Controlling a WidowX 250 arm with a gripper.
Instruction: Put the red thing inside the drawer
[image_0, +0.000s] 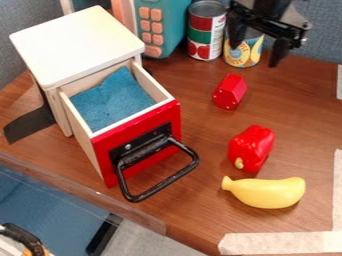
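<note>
Pale tape (280, 243) edged the near corner of the worktop (200, 215), laid, I supposed, to mark where the work should stay. On the wood the biggest thing was the cabinet (77, 42), its drawer (137, 145) standing well out, so that something let go from above could drop in; the blue lining (113, 100) would likely soften the landing. Behind stood a teal toy (162, 25) with orange buttons, set back, it seemed to me, so as not to hinder the arm.

The black gripper (254, 50) hung high towards the back, its jaws spread apart and holding nothing, perhaps kept up there for room to come down over an object. Beneath and beside it stood a yellow can (242, 52) and a striped can (207, 32), upright on their flat ends. Nearest of the toys, a banana (267, 192) lay on its side. Just beyond it sat a red pepper (251, 147), and farther back a smaller red block (230, 92). Either might have been the one meant; both were outside the drawer.
</note>
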